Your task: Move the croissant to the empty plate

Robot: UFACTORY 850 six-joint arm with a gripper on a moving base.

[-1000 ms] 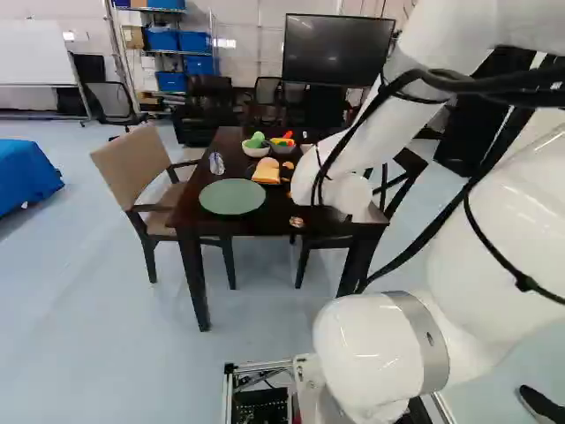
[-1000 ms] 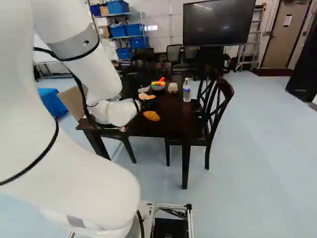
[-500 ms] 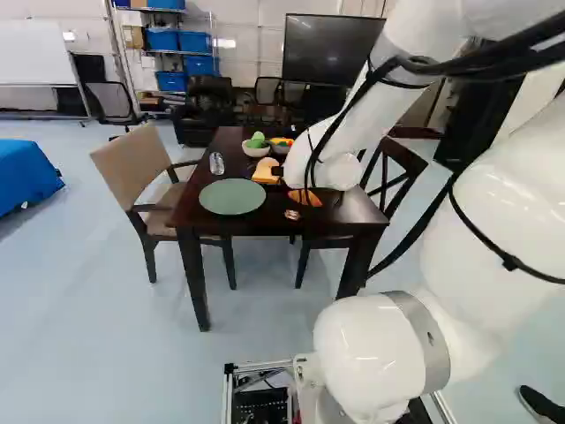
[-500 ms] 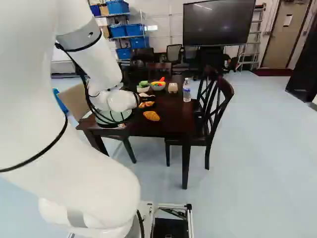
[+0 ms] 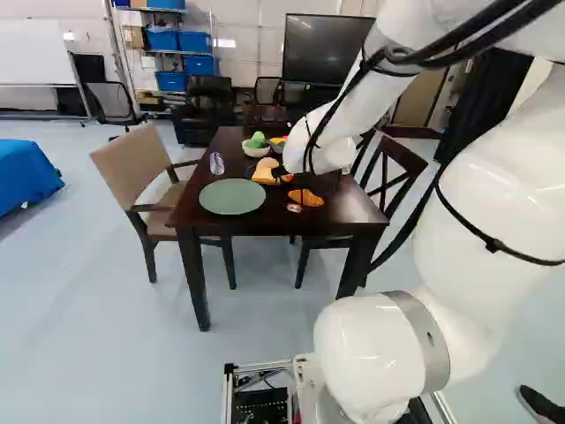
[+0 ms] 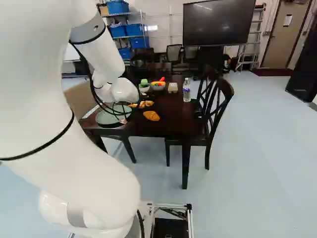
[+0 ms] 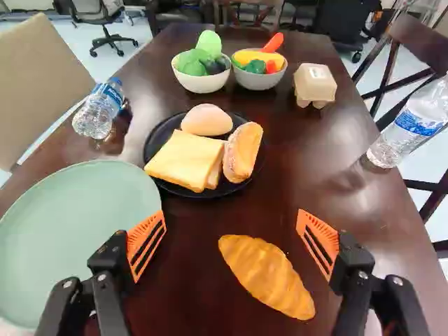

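Your gripper (image 5: 307, 181) has its two fingers spread wide, with orange pads (image 7: 147, 245) facing each other and apart. You have the croissant (image 7: 267, 277) lying on the dark table (image 7: 308, 168), between the fingers as the wrist view shows it, touching neither pad. It lies slanted and sits nearer the finger on the side away from the green plate (image 7: 66, 231). That plate is beside the other finger, near the table's edge, and the croissant is well apart from it.

Ahead of the gripper you see a black plate (image 7: 183, 190) bearing bread slices (image 7: 180, 159), a pale round bun (image 7: 206, 120) and an oblong piece of bread (image 7: 243, 150). Beyond it, two bowls stand side by side: a cream bowl (image 7: 201, 83) with green produce, and a grey bowl (image 7: 257, 80) with yellow, red and green pieces. Just beside the grey bowl is a small egg carton (image 7: 315, 84).

You have one water bottle (image 7: 99, 110) on its side past the green plate, and another bottle (image 6: 186, 90) upright on the opposite side of the table. A tan chair (image 5: 137, 163) and dark wooden chairs (image 6: 218, 106) stand around it.
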